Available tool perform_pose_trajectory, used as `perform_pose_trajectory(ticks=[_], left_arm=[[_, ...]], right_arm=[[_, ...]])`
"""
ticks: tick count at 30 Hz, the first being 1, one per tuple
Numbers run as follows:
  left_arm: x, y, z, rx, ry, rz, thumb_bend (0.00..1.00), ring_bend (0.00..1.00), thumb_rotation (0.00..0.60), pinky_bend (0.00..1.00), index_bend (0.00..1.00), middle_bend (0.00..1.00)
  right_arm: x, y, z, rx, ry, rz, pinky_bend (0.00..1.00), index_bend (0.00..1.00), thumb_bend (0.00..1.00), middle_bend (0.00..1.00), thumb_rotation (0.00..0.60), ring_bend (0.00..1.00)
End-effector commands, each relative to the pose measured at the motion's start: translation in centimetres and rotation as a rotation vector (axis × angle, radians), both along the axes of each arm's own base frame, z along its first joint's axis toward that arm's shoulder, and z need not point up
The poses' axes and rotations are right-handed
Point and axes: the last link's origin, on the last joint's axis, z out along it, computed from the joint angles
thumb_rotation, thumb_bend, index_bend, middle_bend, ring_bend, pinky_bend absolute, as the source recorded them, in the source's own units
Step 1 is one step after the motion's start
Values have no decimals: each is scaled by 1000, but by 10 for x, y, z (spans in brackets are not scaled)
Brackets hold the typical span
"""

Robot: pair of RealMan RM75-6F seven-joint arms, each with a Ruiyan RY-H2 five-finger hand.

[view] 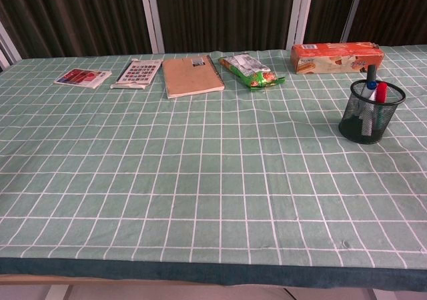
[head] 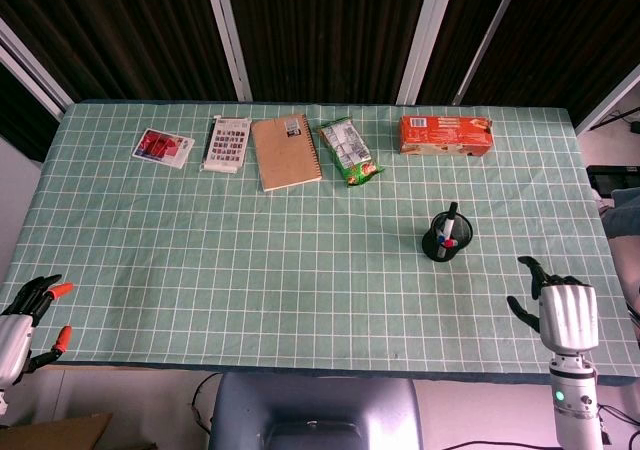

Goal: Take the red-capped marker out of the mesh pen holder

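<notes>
Tabletop point(head: 250, 250); both robot hands spread, empty

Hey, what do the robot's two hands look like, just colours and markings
In the head view, the right hand has a silver-white ribbed back, black fingers and a pale wrist cuff with a small green light. The left hand is silver-grey with dark fingers and orange-red fingertips. No sleeves show on either. The chest view shows neither hand.
</notes>
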Motion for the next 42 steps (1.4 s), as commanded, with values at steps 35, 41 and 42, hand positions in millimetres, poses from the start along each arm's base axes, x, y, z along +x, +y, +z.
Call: perform_pose_trajectory(ticks=[35,41,42], left_arm=[[-1,-2,4,14,-9,4,441,75,600,348,224,105],[-2,-2,4,15,-12,4,441,75,600,348,224,105],[-2,-2,4,15,-11,4,441,75,600,348,224,105]], right_arm=[[28,-110,-56,248,-78,-38,1000,592,473,938,600,1000],[29,-113,-61,255,-77,-27,1000,607,477,941,600,1000],[29,-113,-62,255,-77,-26,1000,608,477,941,600,1000]])
